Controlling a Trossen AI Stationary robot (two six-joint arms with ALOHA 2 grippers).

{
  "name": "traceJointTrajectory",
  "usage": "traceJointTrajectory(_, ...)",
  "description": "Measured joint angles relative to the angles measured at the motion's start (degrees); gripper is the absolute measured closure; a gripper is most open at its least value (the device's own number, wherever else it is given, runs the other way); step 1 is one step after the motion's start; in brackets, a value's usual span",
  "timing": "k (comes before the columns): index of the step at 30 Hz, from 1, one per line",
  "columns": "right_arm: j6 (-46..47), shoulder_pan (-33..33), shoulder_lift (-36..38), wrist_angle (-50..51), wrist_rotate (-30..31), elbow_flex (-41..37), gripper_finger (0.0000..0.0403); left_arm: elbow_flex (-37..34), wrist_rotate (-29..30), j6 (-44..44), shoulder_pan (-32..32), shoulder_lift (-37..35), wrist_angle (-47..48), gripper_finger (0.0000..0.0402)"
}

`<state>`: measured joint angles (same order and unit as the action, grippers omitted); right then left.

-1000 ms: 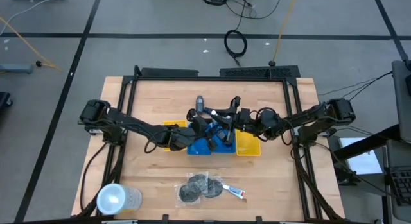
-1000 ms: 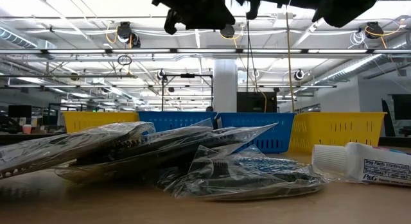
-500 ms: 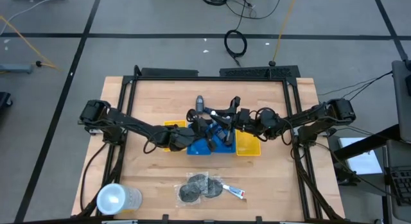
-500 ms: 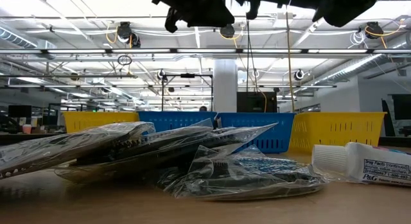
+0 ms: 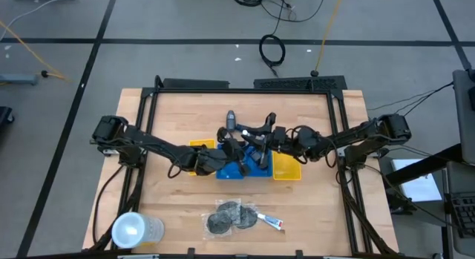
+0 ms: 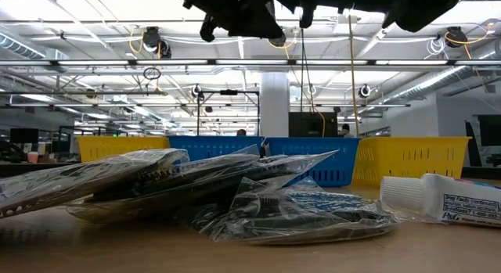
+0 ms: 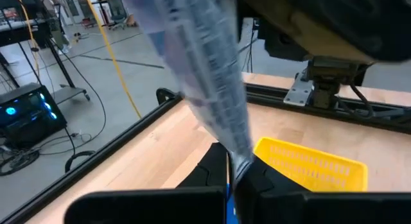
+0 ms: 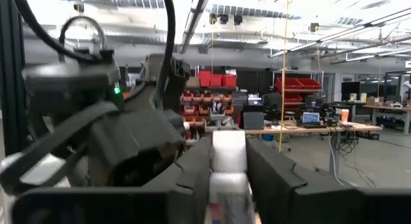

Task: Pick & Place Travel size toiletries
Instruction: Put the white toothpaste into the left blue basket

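Observation:
Both arms meet above the blue tray (image 5: pixel 241 168). Between them hangs a long whitish tube (image 7: pixel 205 76) with print on it. My left gripper (image 5: pixel 236 142) is shut on one end of it. My right gripper (image 5: pixel 254 135) has the tube's white cap (image 8: pixel 229 152) between its fingers, with no gap showing. More toiletries lie near the table's front edge. These are dark mesh puffs in clear bags (image 5: pixel 228 217) and a white tube (image 5: pixel 271 223), which also show in the low view as the puffs (image 6: pixel 219 191) and the tube (image 6: pixel 454 199). My left gripper pinches the tube's flat narrow end (image 7: pixel 236 161) between its two fingers. The fingers come in about level from the table's left. The tube rises slanting away from them, clear of the trays. My right gripper has the white cap (image 8: pixel 229 179) between its two fingers (image 8: pixel 192 169). It comes from the table's right and points slightly upward. The cap fills the space between the fingers.
Yellow trays stand on either side of the blue one, on its left (image 5: pixel 197 149) and on its right (image 5: pixel 289 168); the right one also shows in the left wrist view (image 7: pixel 308 166). A clear whitish cup (image 5: pixel 136 229) lies at the near left corner. Black frame rails (image 5: pixel 245 84) run along the table's edges.
My right gripper has opened a little over the blue tray. The toiletries on the table have kept still.

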<state>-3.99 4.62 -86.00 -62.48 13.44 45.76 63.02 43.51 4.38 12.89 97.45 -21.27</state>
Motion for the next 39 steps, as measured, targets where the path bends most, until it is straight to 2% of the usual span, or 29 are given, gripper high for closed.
traceJointTrajectory(2, -0.4, 0.0, 0.2, 1.4, -0.1, 0.0, 0.0287, 0.0, 0.3, 0.7, 0.2, -0.7, 1.8, 0.0401)
traceJointTrajectory(6, -1.3, 0.0, 0.4, 2.9, -0.1, -0.2, 0.0256, 0.1, 5.0, 2.4, 1.1, -2.6, 7.8, 0.0401)
traceJointTrajectory(9, -1.4, 0.0, 0.6, 2.0, 0.0, -0.2, 0.0246, 0.1, 5.4, 5.8, 1.6, -4.1, 13.1, 0.0401)
traceJointTrajectory(13, -1.4, 0.0, 1.2, 1.7, 0.0, -0.2, 0.0244, 0.2, 5.2, 14.5, 2.1, -5.1, 22.8, 0.0401)
traceJointTrajectory(16, -1.7, 0.0, 1.9, 1.5, 0.0, -0.1, 0.0247, 0.0, 3.4, 21.8, 2.6, -4.8, 30.6, 0.0401)
traceJointTrajectory(21, -3.3, 0.0, 4.4, 3.5, 0.0, -0.8, 0.0248, 0.0, -1.8, 31.2, 2.9, -4.8, 38.4, 0.0401)
traceJointTrajectory(26, -4.1, 0.0, 9.2, 8.4, 0.0, -2.1, 0.0251, -0.3, -6.1, 37.2, 3.9, -4.8, 41.2, 0.0401)
traceJointTrajectory(29, -4.3, 0.0, 12.9, 11.4, 0.0, -3.2, 0.0252, -1.1, -6.7, 39.8, 4.4, -4.8, 41.3, 0.0401)
traceJointTrajectory(39, -2.5, 0.0, 21.9, 19.0, 0.0, -7.7, 0.0253, -5.8, -11.6, 45.3, 3.6, -4.8, 38.4, 0.0401)
